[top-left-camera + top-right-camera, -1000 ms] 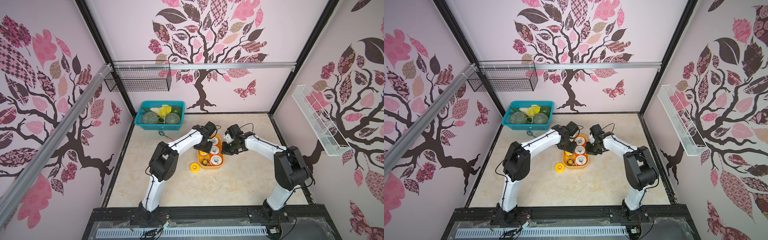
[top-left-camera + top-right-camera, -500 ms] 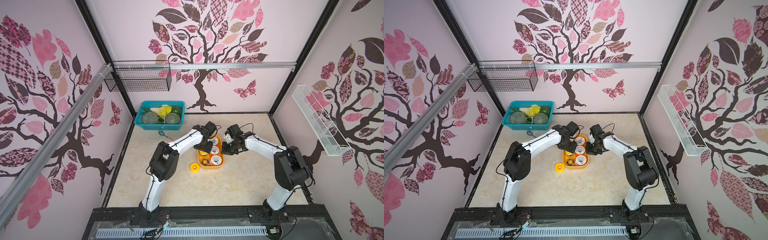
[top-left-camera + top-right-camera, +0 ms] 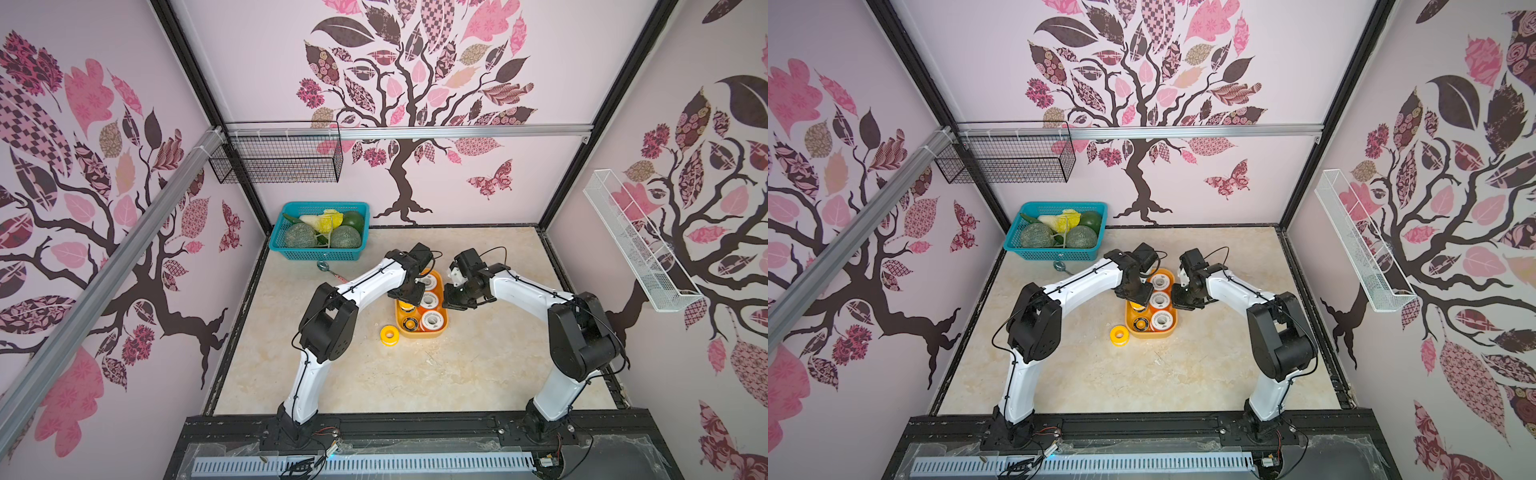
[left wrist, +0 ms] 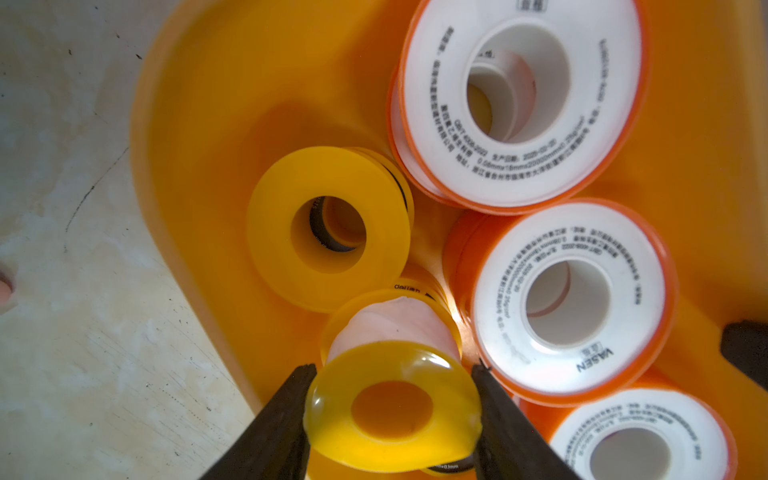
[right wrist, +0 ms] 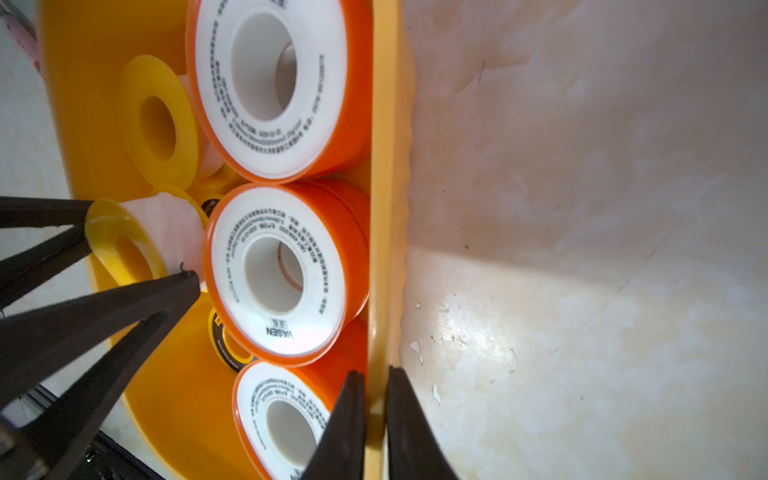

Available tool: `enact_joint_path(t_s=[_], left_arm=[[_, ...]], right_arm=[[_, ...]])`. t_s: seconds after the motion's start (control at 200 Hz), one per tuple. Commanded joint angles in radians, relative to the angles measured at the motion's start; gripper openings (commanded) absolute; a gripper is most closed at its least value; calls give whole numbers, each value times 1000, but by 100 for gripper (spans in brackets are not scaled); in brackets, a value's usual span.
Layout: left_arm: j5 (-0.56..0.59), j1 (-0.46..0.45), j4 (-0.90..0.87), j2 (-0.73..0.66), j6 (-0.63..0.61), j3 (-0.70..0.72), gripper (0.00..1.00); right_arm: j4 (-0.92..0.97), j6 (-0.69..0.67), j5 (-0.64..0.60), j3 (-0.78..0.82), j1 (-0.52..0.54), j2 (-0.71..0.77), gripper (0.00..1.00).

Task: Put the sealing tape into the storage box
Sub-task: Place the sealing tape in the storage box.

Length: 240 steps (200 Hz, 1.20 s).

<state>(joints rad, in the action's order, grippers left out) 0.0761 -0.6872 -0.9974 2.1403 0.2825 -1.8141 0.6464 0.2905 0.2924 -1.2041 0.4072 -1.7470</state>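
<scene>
Closely flanked by the two black fingers of the left gripper (image 4: 394, 368), a yellow spool (image 4: 374, 451) of sealing tape is gripped by its flanges, the jaws standing roughly half apart. The spool is held tilted within the outline of the storage box (image 4: 199, 104), just beside the middle one of three orange-rimmed reels (image 4: 498, 299). Whether it rests on what lies beneath cannot be told. White tape wound on its core is shown in both wrist views.

The right gripper (image 5: 376, 376) is closed on the box's long wall, with one finger inside and one outside. This pinch is shown only by the right wrist view. In both top views the fingertips are hidden beneath the wrist.

Also contained in the box are a second yellow spool (image 4: 270, 232), laid flat, and a black-labelled roll (image 5: 216, 336), partly covered by the reels. A third yellow spool (image 3: 389, 332) is seen only in the top views, lying on the table (image 3: 478, 365) just beside the box on the left arm's side. Well apart, at the back left, a teal basket (image 3: 291, 251) is filled with melons and other produce.

"VASEN" is printed on the middle reel's white face. The fine print ringing the reels is too small to be read with confidence.
</scene>
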Motion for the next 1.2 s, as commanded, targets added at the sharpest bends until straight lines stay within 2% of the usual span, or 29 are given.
enact_joint_path(t_s=[0.0, 0.365, 1.195], left_arm=[[27, 2, -15, -37, -9, -8, 59], [-1, -3, -22, -78, -14, 33, 61], [-61, -14, -46, -8, -32, -8, 61]], right_arm=[[7, -10, 6, -45, 3, 24, 16], [9, -10, 8, -45, 4, 22, 16], [14, -14, 9, -53, 3, 11, 16]])
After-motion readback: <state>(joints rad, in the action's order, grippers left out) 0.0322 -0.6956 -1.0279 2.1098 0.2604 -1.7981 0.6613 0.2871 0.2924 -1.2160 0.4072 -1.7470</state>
